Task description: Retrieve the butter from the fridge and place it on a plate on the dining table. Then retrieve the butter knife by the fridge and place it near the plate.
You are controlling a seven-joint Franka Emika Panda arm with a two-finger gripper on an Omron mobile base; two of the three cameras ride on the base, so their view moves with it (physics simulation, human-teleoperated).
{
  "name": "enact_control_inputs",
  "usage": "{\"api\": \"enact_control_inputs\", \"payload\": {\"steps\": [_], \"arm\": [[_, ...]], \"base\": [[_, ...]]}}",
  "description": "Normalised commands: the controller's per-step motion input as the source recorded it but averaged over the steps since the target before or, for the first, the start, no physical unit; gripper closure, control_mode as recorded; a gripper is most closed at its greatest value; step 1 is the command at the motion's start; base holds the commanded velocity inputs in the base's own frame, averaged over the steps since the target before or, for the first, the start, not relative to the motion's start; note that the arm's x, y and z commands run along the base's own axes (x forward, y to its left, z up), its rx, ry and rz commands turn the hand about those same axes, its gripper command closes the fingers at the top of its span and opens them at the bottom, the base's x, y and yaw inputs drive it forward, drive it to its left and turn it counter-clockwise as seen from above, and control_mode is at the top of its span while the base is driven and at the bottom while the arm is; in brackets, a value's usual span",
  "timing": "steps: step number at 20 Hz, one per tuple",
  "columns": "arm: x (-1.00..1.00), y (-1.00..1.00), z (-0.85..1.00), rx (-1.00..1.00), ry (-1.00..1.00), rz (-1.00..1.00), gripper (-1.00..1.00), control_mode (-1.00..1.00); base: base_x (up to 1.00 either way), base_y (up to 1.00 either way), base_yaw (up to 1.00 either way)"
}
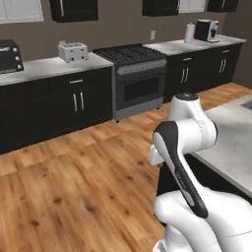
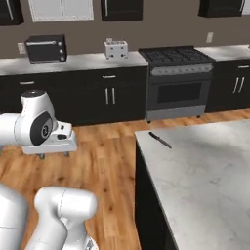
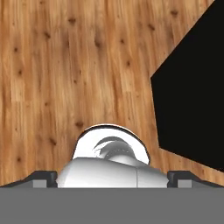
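- The two-finger pincer [image 2: 52, 157] hangs at about 9 o'clock in the right base view, under the white hand, pointing down at the bare wooden floor [image 2: 102, 161]; its two short dark tips stand spread wide with nothing between them.
- In the hand view the same dark finger tips [image 3: 41, 178] sit far apart at the bottom corners, looking straight down on floor planks, with the black side of the bench [image 3: 192, 96] at 3 o'clock.
- The small slim butter knife with black handle and dark-grey blade [image 2: 160, 140] lies flat on the white-grey marble top of the dining bench [image 2: 205, 180], near its far left corner, just right of centre in the right base view.
- The relation that matters: from the pincer the knife lies toward 3 o'clock and higher, up on the bench top, well apart. Its long axis runs diagonally, from 10 o'clock to 4 o'clock in that view.
- Neither fridge, butter nor plate can be placed from here; judging by that, the butter step looks unfinished, and the base would need to face the fridge first.
- At the back, a black gas range [image 2: 178, 83] stands between dark cabinets, with a white toaster [image 2: 116, 48] to its left.
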Motion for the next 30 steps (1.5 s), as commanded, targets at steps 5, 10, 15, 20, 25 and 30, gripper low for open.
{"api": "enact_control_inputs", "payload": {"steps": [5,10,15,20,25,30], "arm": [[0.0,0.0,0.0,0.0,0.0,0.0,-1.0,1.0],[0.0,0.0,0.0,0.0,0.0,0.0,-1.0,1.0],[0.0,0.0,0.0,0.0,0.0,0.0,-1.0,1.0],[0.0,0.0,0.0,0.0,0.0,0.0,-1.0,1.0],[0.0,0.0,0.0,0.0,0.0,0.0,-1.0,1.0],[0.0,0.0,0.0,0.0,0.0,0.0,-1.0,1.0]], "base": [[0.68,0.78,-0.6],[0.48,0.67,-0.69],[0.17,0.49,-0.75],[0.0,0.41,-0.78],[0.0,0.5,-0.75],[0.02,0.84,-0.58]]}}
